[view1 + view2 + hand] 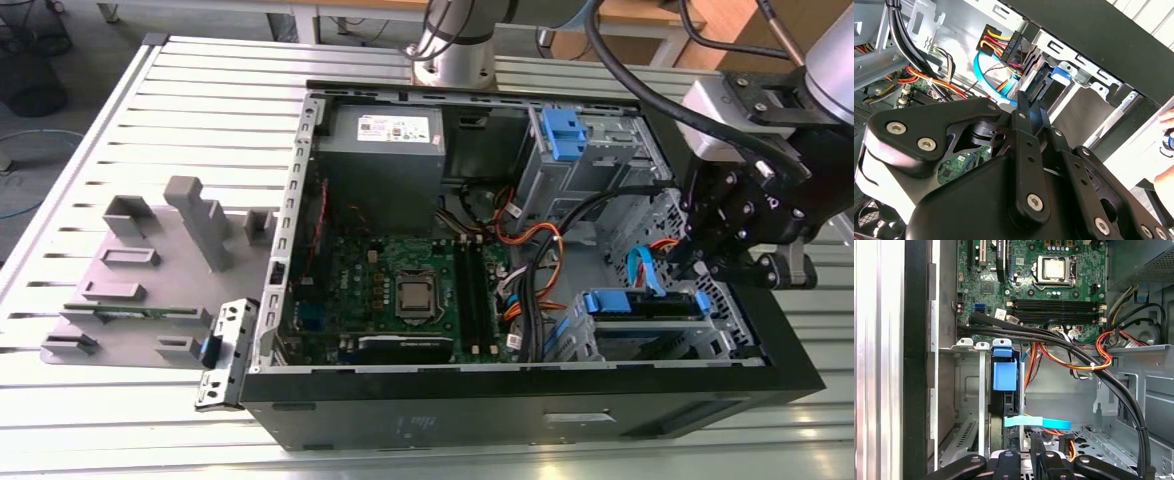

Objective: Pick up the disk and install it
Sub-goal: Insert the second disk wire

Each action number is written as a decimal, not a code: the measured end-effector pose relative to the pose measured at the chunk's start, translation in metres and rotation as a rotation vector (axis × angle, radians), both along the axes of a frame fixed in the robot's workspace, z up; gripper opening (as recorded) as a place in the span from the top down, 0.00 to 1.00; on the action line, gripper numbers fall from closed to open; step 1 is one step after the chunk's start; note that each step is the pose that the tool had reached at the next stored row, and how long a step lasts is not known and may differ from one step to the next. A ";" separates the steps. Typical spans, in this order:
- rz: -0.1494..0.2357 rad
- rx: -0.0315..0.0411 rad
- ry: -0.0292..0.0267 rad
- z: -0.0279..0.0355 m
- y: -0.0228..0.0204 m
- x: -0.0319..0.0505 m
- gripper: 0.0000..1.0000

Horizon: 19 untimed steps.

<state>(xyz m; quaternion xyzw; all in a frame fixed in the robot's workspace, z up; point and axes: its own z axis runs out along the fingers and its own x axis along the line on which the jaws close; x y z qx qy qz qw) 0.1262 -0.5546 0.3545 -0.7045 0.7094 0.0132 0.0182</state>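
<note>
The disk [627, 304] sits in the low drive bay at the case's front corner on the exterior view's right, with its blue carrier rails showing. In the first wrist view the disk [1005, 376] stands edge-on in the bay, blue tab outward. My gripper [721, 262] hangs just above and to the right of that bay. In the second wrist view the gripper [1030, 107] has its fingertips [1022, 102] close together with nothing seen between them, right by the disk's [1060, 73] connector end. A light blue data cable [1038, 423] crosses just ahead of the fingers.
The open black computer case [534, 400] lies on a slatted metal table [160, 110]. A tall grey drive cage with a blue-tabbed bracket [562, 135] stands at the back. Bundled cables [527, 250] run beside the motherboard [400, 285]. A grey fixture [147, 270] lies at the exterior view's left.
</note>
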 end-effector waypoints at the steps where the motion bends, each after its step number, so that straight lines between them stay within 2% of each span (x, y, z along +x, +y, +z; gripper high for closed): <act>1: 0.000 0.0002 0.0000 0.0000 0.0003 0.0000 0.76; 9: 0.000 0.0060 0.0001 -0.0006 0.0030 0.0000 0.76; 14: 0.000 0.0080 0.0000 -0.0009 0.0053 0.0000 0.76; 19: 0.000 0.0090 0.0000 -0.0010 0.0059 0.0000 0.76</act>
